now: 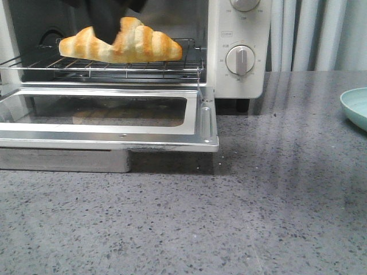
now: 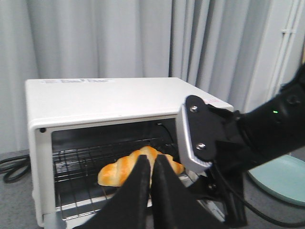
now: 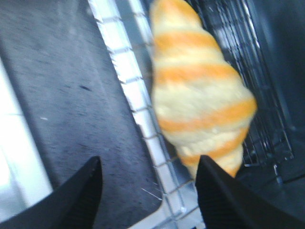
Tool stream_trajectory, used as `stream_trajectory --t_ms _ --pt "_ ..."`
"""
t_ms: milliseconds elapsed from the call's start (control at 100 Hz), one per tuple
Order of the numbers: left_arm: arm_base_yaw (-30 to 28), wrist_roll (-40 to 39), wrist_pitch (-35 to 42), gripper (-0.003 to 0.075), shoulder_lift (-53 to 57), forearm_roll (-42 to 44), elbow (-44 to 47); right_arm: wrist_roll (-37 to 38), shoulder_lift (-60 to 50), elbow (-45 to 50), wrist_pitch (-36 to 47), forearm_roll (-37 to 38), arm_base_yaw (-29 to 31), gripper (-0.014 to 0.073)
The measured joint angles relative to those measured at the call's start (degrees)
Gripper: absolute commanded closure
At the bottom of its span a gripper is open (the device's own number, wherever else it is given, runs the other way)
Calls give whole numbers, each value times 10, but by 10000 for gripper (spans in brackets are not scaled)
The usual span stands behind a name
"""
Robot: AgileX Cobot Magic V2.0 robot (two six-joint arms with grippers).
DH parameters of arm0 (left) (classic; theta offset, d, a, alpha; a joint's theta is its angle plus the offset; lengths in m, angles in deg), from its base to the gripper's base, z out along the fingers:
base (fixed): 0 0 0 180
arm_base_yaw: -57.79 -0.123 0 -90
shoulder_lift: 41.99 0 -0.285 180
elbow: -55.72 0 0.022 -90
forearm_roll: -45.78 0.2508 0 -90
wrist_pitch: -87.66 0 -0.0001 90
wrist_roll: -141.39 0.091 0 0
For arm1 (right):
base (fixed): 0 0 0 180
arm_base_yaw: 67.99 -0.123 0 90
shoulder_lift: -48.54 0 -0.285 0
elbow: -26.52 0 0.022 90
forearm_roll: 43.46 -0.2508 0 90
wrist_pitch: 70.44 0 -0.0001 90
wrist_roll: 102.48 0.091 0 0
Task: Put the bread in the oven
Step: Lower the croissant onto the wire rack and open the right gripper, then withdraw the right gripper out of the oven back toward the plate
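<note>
Front view shows the bread (image 1: 121, 42) lying on the oven (image 1: 238, 51) rack, just beneath the right end effector (image 3: 147, 191), whose jaws stand wide and empty. Left end effector (image 2: 152, 177) sits pinched together outside; only withdrawing looks left.

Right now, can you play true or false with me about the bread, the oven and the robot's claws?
1. The bread lies on the wire rack inside the oven. True.
2. The oven door is closed. False: it is folded down flat and open.
3. The right claw is squeezing the bread. False: its fingers are spread wide apart, with the bread beside one of them, not clamped.
4. The left claw has its fingers pressed together. True: it holds nothing and stays outside the oven.
5. A pale green dish sits on the counter to the right of the oven. True.
6. The bread is plain brown all over. False: it is orange with cream stripes.
</note>
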Motion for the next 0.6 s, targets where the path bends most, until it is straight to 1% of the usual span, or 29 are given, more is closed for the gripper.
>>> stream_trajectory --t_ms 250,420,600 --pt "-79 -17 -1 741 90 11 40 2 -32 -1 -7 -3 -69 201" --pt "-122 -17 -2 741 156 38 94 17 -40 -1 -40 -8 -81 201" --pt "-131 -17 -2 741 179 56 146 49 -40 -1 -72 -21 -82 201"
